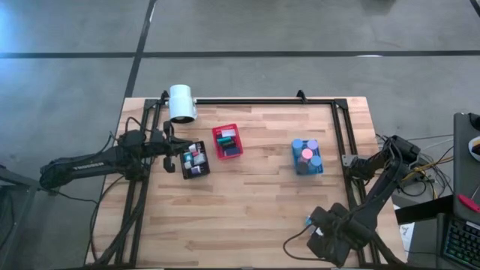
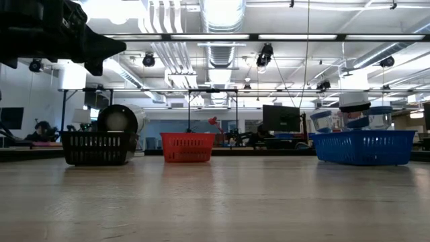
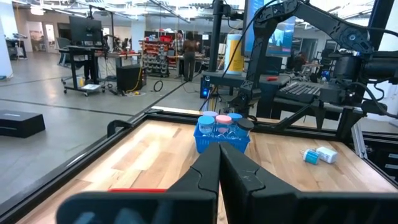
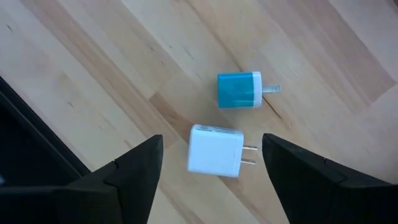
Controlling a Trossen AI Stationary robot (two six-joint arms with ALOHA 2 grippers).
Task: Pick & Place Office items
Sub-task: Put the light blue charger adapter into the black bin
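Right claw (image 4: 211, 165) released, poised straight above the worktop (image 1: 255, 195) near its front right corner, fingers spread to either side of a white plug adapter (image 4: 214, 150) lying flat on the wood, neither finger touching it. Just beside that, a blue plug adapter (image 4: 239, 90), prongs pointing the same way, apart from the white one. Left claw (image 3: 219, 163) clenched, fingers pressed together with nothing between them, raised near the left edge of the worktop beside the black bin (image 1: 195, 160), which holds a jumble of small pink, white and teal pieces. Red bin (image 1: 227, 142) just beyond it toward the middle, also holding a few small items. Blue bin (image 1: 307, 157) toward the right side, filled with round blue and pink lidded pieces. White cylinder (image 1: 181, 103) lying at the back left edge.
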